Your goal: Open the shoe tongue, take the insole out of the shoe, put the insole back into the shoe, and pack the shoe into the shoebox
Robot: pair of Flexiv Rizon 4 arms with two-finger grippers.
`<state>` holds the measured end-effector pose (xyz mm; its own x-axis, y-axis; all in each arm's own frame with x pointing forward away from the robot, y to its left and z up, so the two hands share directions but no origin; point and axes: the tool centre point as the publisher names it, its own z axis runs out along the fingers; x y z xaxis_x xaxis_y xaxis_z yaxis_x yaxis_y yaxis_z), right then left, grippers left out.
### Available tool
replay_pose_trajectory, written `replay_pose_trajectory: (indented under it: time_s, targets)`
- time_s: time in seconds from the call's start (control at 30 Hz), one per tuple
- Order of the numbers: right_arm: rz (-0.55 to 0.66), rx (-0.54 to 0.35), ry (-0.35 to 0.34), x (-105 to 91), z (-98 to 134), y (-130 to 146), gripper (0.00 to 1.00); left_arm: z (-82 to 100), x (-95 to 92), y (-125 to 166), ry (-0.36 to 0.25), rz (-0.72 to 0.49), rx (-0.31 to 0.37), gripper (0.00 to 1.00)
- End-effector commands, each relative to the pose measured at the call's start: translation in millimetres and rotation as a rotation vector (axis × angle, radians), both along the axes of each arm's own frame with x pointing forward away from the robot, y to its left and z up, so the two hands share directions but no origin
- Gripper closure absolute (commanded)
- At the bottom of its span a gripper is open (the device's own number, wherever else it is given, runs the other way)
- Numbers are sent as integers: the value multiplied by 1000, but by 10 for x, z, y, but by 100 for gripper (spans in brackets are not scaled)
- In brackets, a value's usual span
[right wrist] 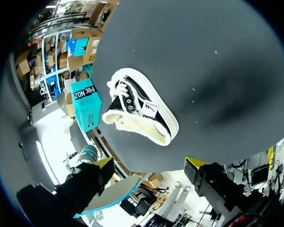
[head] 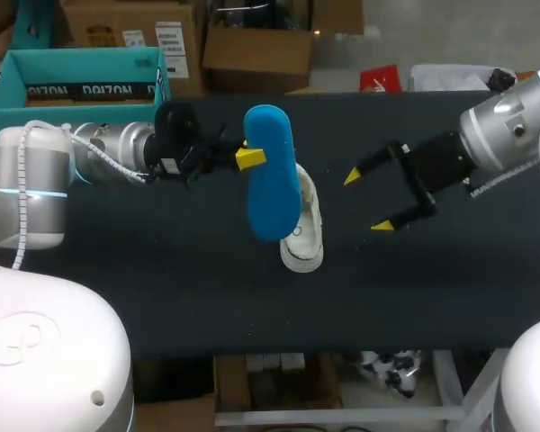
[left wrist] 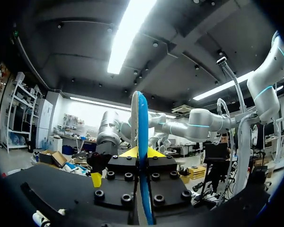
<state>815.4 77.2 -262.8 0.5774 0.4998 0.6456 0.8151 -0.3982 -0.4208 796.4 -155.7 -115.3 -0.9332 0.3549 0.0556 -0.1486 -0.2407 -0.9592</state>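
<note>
In the head view a blue insole [head: 270, 171] is held up in the air, hanging over the toe of a black and white shoe [head: 302, 238] that lies on the dark table. My left gripper [head: 248, 158] is shut on the insole's edge. The left wrist view shows the insole [left wrist: 142, 123] edge-on between the yellow tips of that gripper [left wrist: 141, 152]. To the right of the shoe, my right gripper [head: 367, 200] stands open and holds nothing. From its wrist view, the right gripper [right wrist: 149, 163] faces the shoe [right wrist: 139, 113], with the insole [right wrist: 109, 195] beside one finger.
A teal shoebox [head: 72, 81] stands at the table's back left corner, also seen beyond the shoe [right wrist: 85, 104] in the right wrist view. My other arm's yellow fingertip [left wrist: 95, 178] shows ahead of the left gripper. Bare table [head: 207, 288] lies in front of the shoe.
</note>
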Motion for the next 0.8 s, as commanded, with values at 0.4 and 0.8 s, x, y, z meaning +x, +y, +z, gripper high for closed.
replay_pose_trajectory:
  time_s: [0.4,0.8]
  targets:
    - [-108,87,192,-24,-28,-6,0,-11,4,-2,1,0,-3,100]
    - [-246,312,417,31,-129,67,0,-11,4,-2,1,0,-3,100]
